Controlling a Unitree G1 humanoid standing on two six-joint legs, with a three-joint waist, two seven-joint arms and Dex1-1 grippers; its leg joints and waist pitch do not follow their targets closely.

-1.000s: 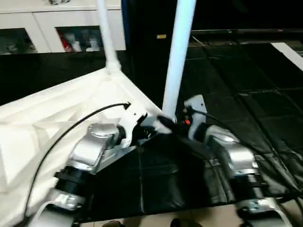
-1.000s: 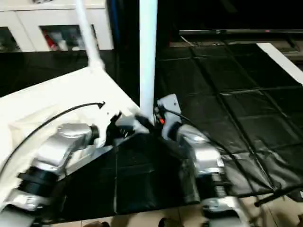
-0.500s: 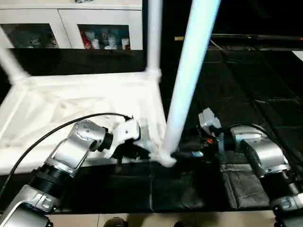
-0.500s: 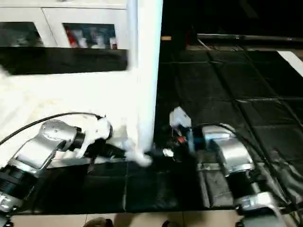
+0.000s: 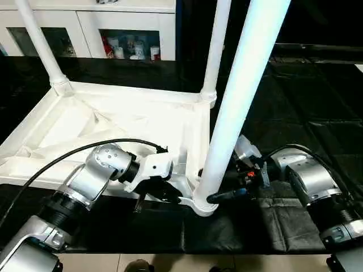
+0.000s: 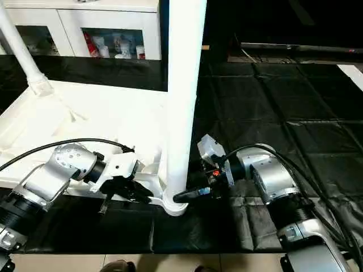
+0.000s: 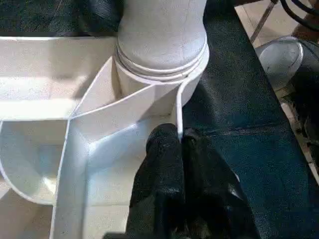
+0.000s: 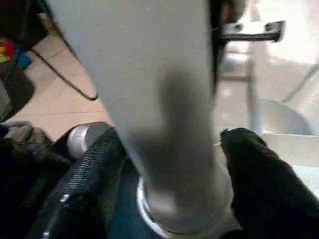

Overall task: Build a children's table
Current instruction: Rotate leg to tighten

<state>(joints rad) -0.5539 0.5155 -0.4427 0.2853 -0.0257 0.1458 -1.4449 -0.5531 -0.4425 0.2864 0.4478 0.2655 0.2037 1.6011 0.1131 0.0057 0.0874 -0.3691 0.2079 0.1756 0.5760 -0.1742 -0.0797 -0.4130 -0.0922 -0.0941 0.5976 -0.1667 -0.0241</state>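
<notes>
Both silver forearms reach inward to the near corner of the upturned table top [image 5: 113, 122] on the black mat [image 5: 317, 113], where the left pincer [image 7: 179, 144] is clamped on its rim and the right pincer [image 8: 172, 149] straddles the upright leg [image 5: 238, 102] just above the socket.

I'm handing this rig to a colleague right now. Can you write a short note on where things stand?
Left gripper: jaws shut on the rim wall of the table top, beside the near corner socket.
Right gripper: jaws around the base of the near leg, one on each side.
Table top lies underside up on the black mat.
Done: three legs stand in sockets, the near one plus two far ones.
Left: the fourth leg; whether the near leg is fully seated cannot be judged.
</notes>
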